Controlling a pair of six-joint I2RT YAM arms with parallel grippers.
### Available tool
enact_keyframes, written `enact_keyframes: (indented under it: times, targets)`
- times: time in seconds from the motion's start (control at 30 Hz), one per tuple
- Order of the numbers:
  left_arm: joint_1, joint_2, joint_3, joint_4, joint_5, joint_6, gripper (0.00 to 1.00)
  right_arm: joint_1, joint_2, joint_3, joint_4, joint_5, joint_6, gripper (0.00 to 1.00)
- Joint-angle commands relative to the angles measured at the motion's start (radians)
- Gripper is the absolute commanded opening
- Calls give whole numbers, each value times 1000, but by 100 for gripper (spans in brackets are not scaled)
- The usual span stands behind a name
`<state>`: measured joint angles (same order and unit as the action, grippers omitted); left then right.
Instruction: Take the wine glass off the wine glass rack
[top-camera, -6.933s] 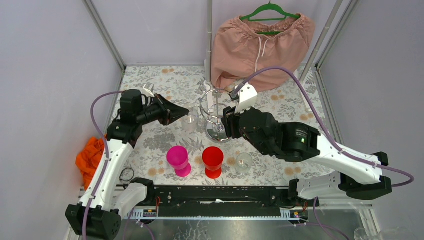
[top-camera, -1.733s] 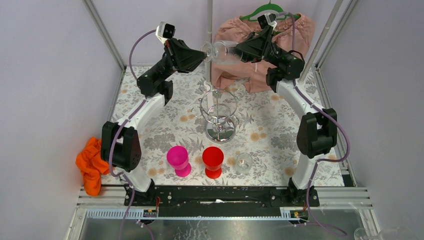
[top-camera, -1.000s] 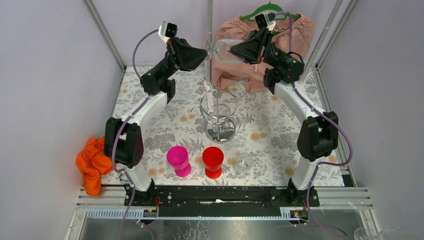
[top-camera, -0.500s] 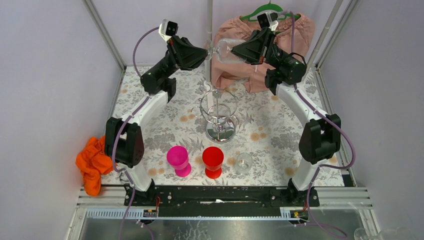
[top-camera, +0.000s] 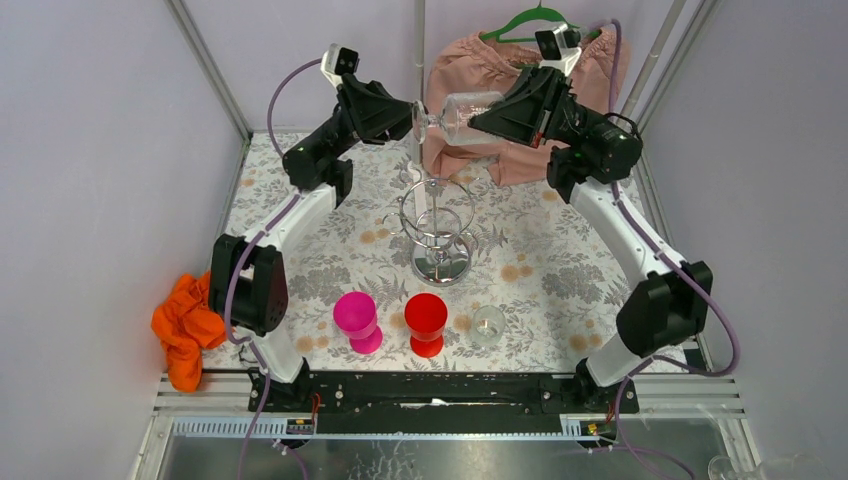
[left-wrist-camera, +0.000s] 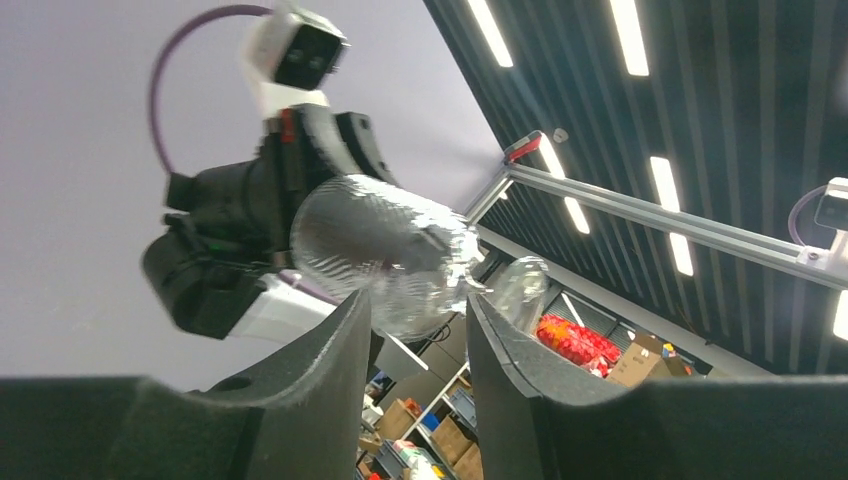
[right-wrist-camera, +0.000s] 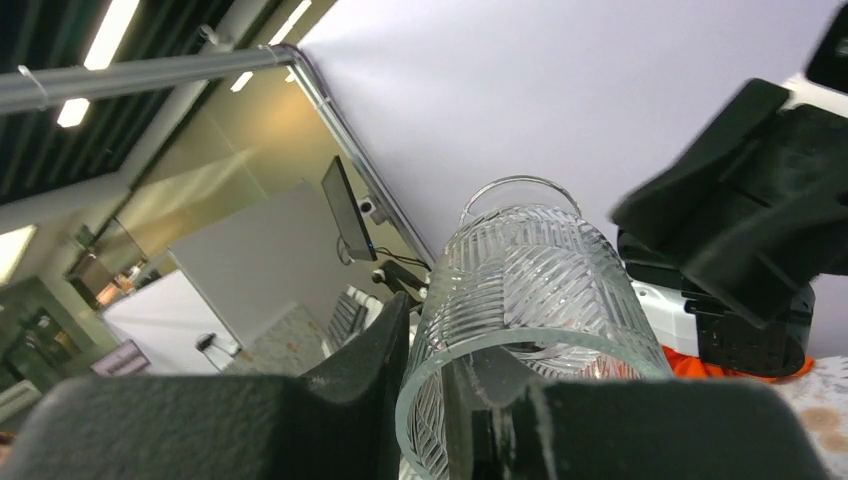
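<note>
Since the glass (top-camera: 455, 112) hangs on its side high above the rack (top-camera: 437, 225), free of its rings, the removal looks done. Right tool (top-camera: 478, 117) pinches the bowl's rim; left tool (top-camera: 413, 117) stands parted at the foot end. Setting it on the desk (top-camera: 560, 270) likely remains.

The glass (top-camera: 462, 112) is high above the rack (top-camera: 437, 235), which stands mid bench (top-camera: 560, 270). Before the rack, left to right: two cups (top-camera: 356, 318) (top-camera: 426, 320), a tumbler (top-camera: 488, 322). A cloth (top-camera: 180, 325) lies at the left edge.

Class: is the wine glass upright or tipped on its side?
Tipped on its side: the wine glass lies level, held clear of the wine glass rack, rim in the right gripper, foot towards the left gripper.
</note>
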<state>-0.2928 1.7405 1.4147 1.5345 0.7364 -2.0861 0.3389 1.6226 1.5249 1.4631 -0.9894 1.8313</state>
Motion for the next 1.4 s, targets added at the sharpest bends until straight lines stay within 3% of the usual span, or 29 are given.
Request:
enact_keyframes:
  times: [0.0,0.1,0.2,0.27,0.33,0.47,0.6,0.87,1.0,1.2,1.37]
  targets:
    - [20,2,-28,-18,51,-28,47,12,-141,-8,-60,3,-129,0]
    - [47,-11,-29,-101,78,21,46,12,-203,-33,-211,-26,-256,0]
    - [78,-54,-6,-333,139,192,45,12,-269,-37,-509,-39,-481,0]
    - [101,-100,29,-603,160,366,44,12,-309,-21,-736,-26,-639,0]
    - [124,-146,110,-982,138,628,43,12,-334,11,-966,-1,-779,0]
    - [142,-174,437,-1776,-107,1124,43,14,-343,91,-1266,60,-984,0]
    - [144,-182,665,-2174,-434,1319,43,33,-296,161,-1425,86,-1061,0]
    - [144,-298,710,-2443,-1014,1438,43,232,-80,466,-1858,277,-1302,0]
    - [143,-346,710,-2547,-1220,1457,43,325,33,582,-1942,349,-1353,0]
    - [143,-502,580,-2566,-1297,1453,44,449,219,748,-2050,443,-1399,0]
    - [144,-566,566,-2598,-1319,1464,45,519,319,847,-2091,475,-1409,0]
